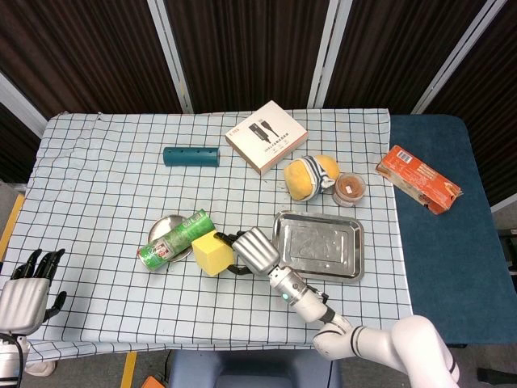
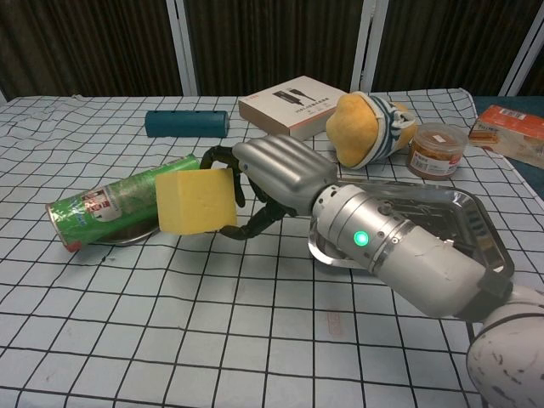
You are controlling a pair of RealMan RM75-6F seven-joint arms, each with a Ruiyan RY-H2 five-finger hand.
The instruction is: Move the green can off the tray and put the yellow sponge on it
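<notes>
My right hand [image 1: 254,250] [image 2: 280,174] grips the yellow sponge [image 1: 212,253] [image 2: 195,201] from its right side and holds it slightly above the cloth. Just left of the sponge, the green can [image 1: 174,239] [image 2: 127,200] lies on its side across a small round metal plate [image 1: 164,221] [image 2: 127,237]. The rectangular metal tray [image 1: 323,242] [image 2: 442,212] sits to the right, behind my right forearm, with nothing in it. My left hand [image 1: 24,291] hangs off the table's front left corner, fingers apart and holding nothing.
At the back lie a teal cylinder [image 1: 191,156] [image 2: 186,124] and a white box [image 1: 265,136] [image 2: 293,108]. A yellow plush toy [image 1: 311,175] [image 2: 370,127] and a small jar [image 1: 350,188] [image 2: 438,149] stand behind the tray. An orange box [image 1: 418,179] [image 2: 514,132] lies far right.
</notes>
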